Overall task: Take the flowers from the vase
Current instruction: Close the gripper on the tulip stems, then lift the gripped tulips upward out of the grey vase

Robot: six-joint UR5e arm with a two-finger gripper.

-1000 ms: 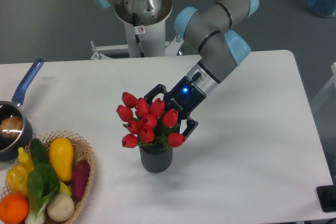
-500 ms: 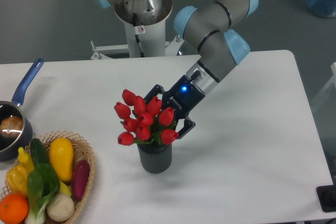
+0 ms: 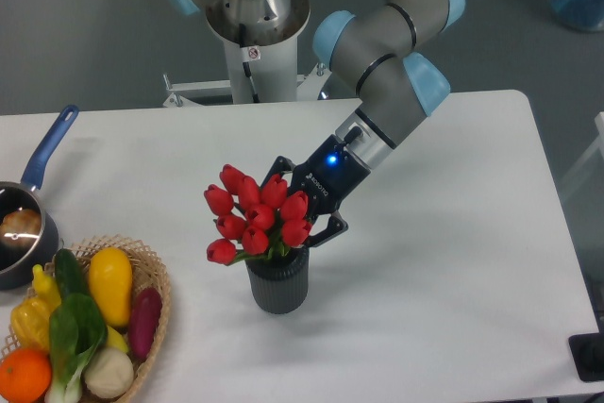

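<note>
Flowers [image 3: 253, 219] stand in the vase [image 3: 277, 280] near the table's [image 3: 472, 261] front edge, left of its middle. Arm slopes down from the rear right; gripper [image 3: 300, 207] fingers closed around the bunch behind the buds.

Shown left of the gripper [image 3: 304, 205] — one vase [image 3: 277, 282], ten tulip buds [image 3: 255, 216], one saucepan [image 3: 26, 224], one basket [image 3: 151, 304].
</note>
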